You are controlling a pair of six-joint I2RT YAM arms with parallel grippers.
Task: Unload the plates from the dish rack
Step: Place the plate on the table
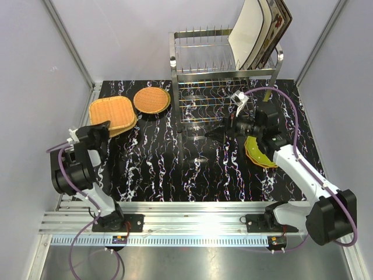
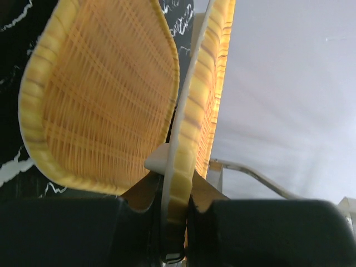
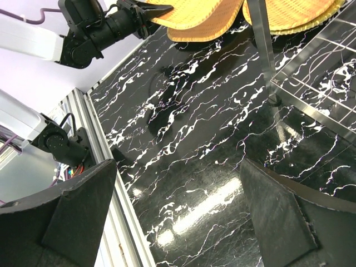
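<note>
Steel dish rack (image 1: 221, 71), overhead: shiny wire in two tiers at the table's far side, with upright prongs on top and a grid shelf below.
Plates in rack, overhead: cream square plates (image 1: 247, 32) and a flower-patterned plate (image 1: 281, 20) lean in the right end of the top tier.
Plates on table, overhead: a round woven plate (image 1: 152, 100) lies left of the rack. A lime-green plate (image 1: 256, 153) lies partly under the right arm.
Left gripper (image 1: 105, 126), overhead: sits at the near edge of the held woven plate (image 1: 112, 115), which is squarish and orange.
Right gripper (image 1: 213, 133), overhead: points left in front of the rack's lower tier, above the black marbled tabletop (image 1: 157, 169).
Left gripper (image 2: 177, 217), left wrist: the jaws are narrow and pinch the ribbed rim of the held woven plate (image 2: 197, 111), seen edge-on.
Second woven plate (image 2: 100, 100), left wrist: just left of the held one, its basket-weave hollow facing the camera.
Right gripper (image 3: 178, 211), right wrist: dark fingers (image 3: 78, 211) are spread wide and grip nothing. Glossy tabletop (image 3: 211, 144) shows between them.
Rack, right wrist: a tubular leg (image 3: 261, 44) stands on the marble, with the grid shelf (image 3: 322, 83) to its right.
</note>
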